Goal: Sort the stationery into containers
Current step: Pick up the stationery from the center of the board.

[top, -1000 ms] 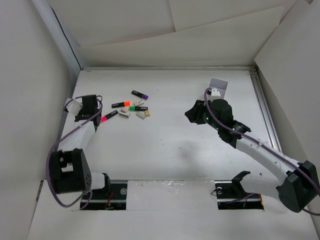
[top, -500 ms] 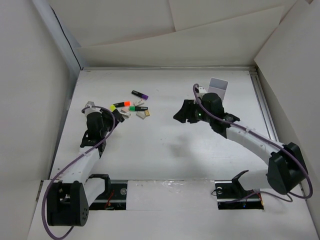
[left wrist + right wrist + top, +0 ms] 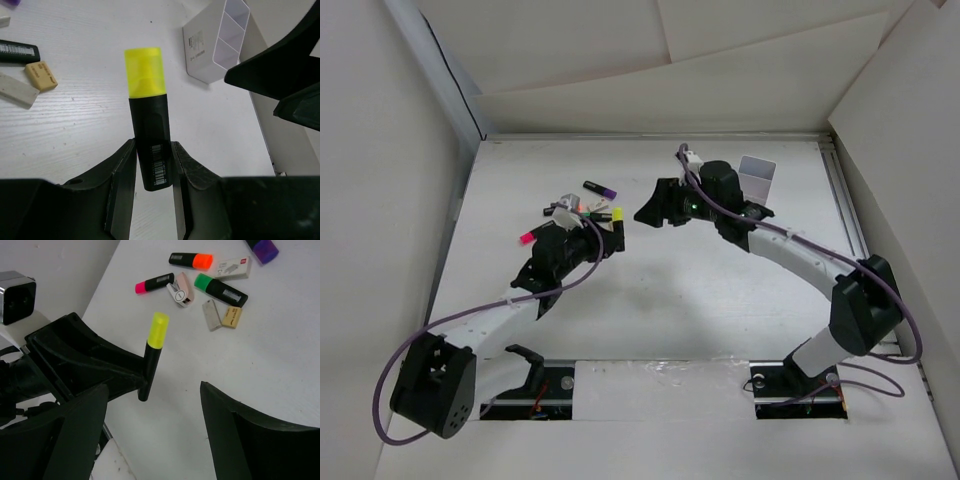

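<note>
My left gripper [image 3: 154, 165] is shut on a black marker with a yellow cap [image 3: 147, 115], held cap-forward above the table. In the top view that gripper [image 3: 605, 228] is just right of the stationery pile, and the yellow cap [image 3: 616, 213] points toward the back of the table. My right gripper [image 3: 155, 435] is open and empty, facing the held marker [image 3: 154, 352]. The pile holds orange [image 3: 191, 260], pink [image 3: 154, 282], green [image 3: 220, 289] and purple [image 3: 264, 247] markers and small erasers [image 3: 222, 315]. The white compartment box [image 3: 757, 172] stands at the back right and also shows in the left wrist view [image 3: 215, 42].
White foam walls enclose the table on the left, back and right. A metal rail [image 3: 848, 220] runs along the right side. The left arm [image 3: 500, 310] crosses the left half of the table. The right arm [image 3: 790, 255] arches over the right half.
My left arm has swung from the table's left edge to the right of the pile, and the yellow marker now shows in its jaws. My right gripper has moved left, away from the box.
</note>
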`<state>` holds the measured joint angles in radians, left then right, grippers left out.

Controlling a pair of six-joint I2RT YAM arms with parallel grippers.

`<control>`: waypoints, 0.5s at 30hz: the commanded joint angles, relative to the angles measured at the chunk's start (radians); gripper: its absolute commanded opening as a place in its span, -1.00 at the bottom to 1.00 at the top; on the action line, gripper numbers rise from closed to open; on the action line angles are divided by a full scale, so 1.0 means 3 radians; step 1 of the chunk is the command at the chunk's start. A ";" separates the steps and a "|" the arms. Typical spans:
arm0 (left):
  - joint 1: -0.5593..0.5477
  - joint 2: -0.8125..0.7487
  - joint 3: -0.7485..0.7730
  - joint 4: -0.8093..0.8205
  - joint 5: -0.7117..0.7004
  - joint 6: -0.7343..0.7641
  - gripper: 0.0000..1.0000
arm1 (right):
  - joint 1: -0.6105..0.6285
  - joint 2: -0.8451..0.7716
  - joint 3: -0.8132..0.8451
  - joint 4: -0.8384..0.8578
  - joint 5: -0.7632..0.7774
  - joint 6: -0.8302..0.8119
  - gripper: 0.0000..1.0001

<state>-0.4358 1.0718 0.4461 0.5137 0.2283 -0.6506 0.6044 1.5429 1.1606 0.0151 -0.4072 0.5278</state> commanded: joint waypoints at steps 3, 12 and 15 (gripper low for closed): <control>0.0006 0.0027 0.0001 0.0542 0.0353 0.0200 -1.00 | 0.0030 0.0169 0.0293 0.0170 -0.0023 -0.0021 0.65; 0.0006 0.0191 -0.0030 0.0768 0.0655 0.0241 -1.00 | 0.0030 0.0629 0.0559 0.0170 -0.0131 -0.0021 0.61; -0.0065 0.0277 -0.0030 0.0880 0.0722 0.0277 -1.00 | 0.0030 0.0711 0.0595 0.0170 -0.0161 -0.0021 0.49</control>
<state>-0.4381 1.1458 0.4446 0.6792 0.3870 -0.5926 0.6094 1.7523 1.2827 0.0223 -0.4301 0.5278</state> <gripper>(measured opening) 0.261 0.754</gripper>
